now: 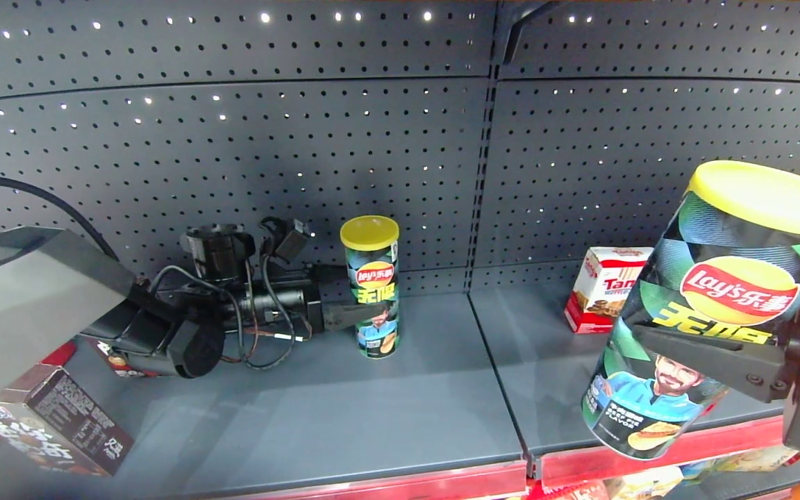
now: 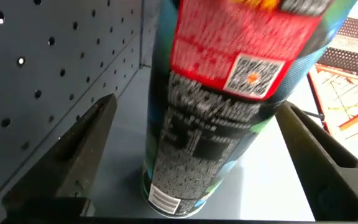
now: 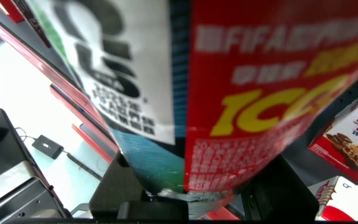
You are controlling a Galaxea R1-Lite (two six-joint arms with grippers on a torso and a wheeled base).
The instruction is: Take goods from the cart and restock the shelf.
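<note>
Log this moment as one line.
left pincer: open around standing can | right pincer: shut on tilted can | wafer box: on shelf

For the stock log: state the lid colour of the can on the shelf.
Yellow lid; head view shows best.

Head view, mid-frame: yellow-lidded green-and-black standing canister [image 1: 371, 288] bears a red-and-yellow oval logo with yellow characters beneath.

Right edge: nearer tilted canister [image 1: 712, 305] of the same kind, same logo and characters, small white print low down.

White-and-red carton [image 1: 605, 288] beside it: red lettering.

Dark box [image 1: 60, 423], lower left: white characters.

Left wrist view, standing canister: QR code [image 2: 253, 78], barcode [image 2: 163, 200].

Right wrist view, nearer tilted canister: large yellow lettering [image 3: 272, 106] on red.
</note>
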